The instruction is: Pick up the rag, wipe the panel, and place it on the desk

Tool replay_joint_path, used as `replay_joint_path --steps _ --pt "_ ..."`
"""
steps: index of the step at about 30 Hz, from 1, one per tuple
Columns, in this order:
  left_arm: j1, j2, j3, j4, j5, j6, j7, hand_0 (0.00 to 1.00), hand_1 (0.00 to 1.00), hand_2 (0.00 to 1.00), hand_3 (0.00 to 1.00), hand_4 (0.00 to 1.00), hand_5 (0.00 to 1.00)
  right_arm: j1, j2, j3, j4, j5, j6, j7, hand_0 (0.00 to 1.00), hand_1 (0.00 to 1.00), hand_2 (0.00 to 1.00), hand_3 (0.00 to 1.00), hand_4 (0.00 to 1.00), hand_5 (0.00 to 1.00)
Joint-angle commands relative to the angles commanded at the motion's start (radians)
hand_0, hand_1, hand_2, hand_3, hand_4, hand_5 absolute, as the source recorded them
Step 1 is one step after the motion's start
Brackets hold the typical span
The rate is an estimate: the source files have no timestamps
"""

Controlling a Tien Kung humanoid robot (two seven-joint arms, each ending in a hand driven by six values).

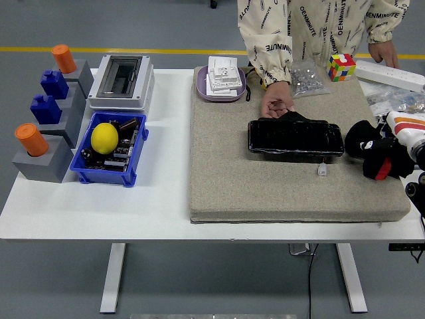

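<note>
We see the right hand (380, 156) at the mat's right edge, just beside the black panel (296, 139), its fingers curled around a dark rag (362, 137). A person's hand (276, 100) rests at the panel's far edge; their sleeve (268, 33) reads "DENMINUTE".

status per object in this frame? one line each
panel: flat on the mat, the person's hand at its far left corner
right hand: over the mat's right side, beside the panel's right end; fingers unclear
blue bin: open, holds a yellow ball and parts
grey box: shut, clear window on top
Rubik's cube: scrambled
</note>
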Motion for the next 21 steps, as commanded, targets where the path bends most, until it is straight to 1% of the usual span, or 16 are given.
replay_joint_path --steps 11,21 --pt "0.0 -0.002 -0.004 0.0 0.0 0.0 0.0 0.642 0.691 0.733 0.565 0.594 0.466 0.008 -0.025 0.008 0.008 -0.003 0.006 0.007 0.62 0.596 0.699 0.596 0.998 0.616" --pt "0.0 -0.002 -0.005 0.0 0.0 0.0 0.0 0.642 0.692 0.733 0.565 0.593 0.466 0.012 -0.032 0.01 0.014 -0.008 0.018 0.004 0.627 0.596 0.704 0.607 0.998 0.625"
